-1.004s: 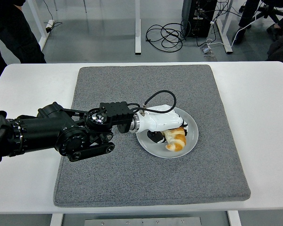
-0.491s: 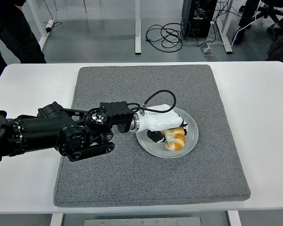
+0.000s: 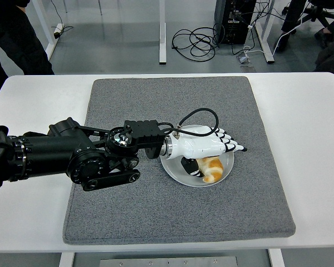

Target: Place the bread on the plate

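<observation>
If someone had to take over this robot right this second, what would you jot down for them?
Left robot hand: over the plate, fingers stretched out flat, holding nothing.
Right arm: not in view.
Bread: lying on the white plate, under the hand, near the plate's front edge. The plate sits on the grey mat.
Done: the bread appears placed and let go.
Left: probably only drawing the left arm back off the plate without nudging the bread.

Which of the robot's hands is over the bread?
The left hand, white, reaching in from the left with fingers spread above the bread on the plate. The right hand isn't visible.
</observation>
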Available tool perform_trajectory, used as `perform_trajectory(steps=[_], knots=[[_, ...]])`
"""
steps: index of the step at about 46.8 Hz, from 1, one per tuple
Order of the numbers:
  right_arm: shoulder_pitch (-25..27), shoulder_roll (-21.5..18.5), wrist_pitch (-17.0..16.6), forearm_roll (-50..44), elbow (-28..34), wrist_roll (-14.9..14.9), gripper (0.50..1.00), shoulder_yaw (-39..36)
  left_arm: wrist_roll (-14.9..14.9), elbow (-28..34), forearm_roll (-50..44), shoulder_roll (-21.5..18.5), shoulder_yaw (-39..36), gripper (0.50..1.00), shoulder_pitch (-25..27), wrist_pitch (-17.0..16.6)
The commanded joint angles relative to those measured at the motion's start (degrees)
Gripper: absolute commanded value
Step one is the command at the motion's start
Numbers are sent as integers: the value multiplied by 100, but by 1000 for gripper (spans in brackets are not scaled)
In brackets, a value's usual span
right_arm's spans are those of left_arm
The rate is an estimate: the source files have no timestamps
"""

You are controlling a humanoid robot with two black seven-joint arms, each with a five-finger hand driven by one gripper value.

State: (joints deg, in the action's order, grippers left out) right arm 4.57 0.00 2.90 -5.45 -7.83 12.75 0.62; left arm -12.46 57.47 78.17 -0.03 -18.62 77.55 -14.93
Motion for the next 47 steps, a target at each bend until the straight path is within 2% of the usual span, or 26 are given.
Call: perform_trajectory(steps=[1, 25, 34, 39, 43, 47], knots=[[0, 0, 0, 0, 0, 0, 1000, 0, -2, 97, 5, -94, -2, 972, 84, -2], [0, 0, 0, 0, 0, 0, 1000, 0, -11, 765, -21, -815, 7, 972, 629, 236], [0, 0, 0, 0, 0, 0, 1000, 0, -55, 827, -100, -955, 121, 974, 629, 227], [0, 0, 0, 0, 0, 0, 1000, 0, -318, 818, -679, -1034, 560, 974, 542, 236], [0, 0, 0, 0, 0, 0, 1000, 0, -310, 757, -1478, -1175, 684, 974, 576, 306], [0, 0, 0, 0, 0, 0, 1000, 0, -310, 651, -2243, -1245, 868, 974, 638, 534]])
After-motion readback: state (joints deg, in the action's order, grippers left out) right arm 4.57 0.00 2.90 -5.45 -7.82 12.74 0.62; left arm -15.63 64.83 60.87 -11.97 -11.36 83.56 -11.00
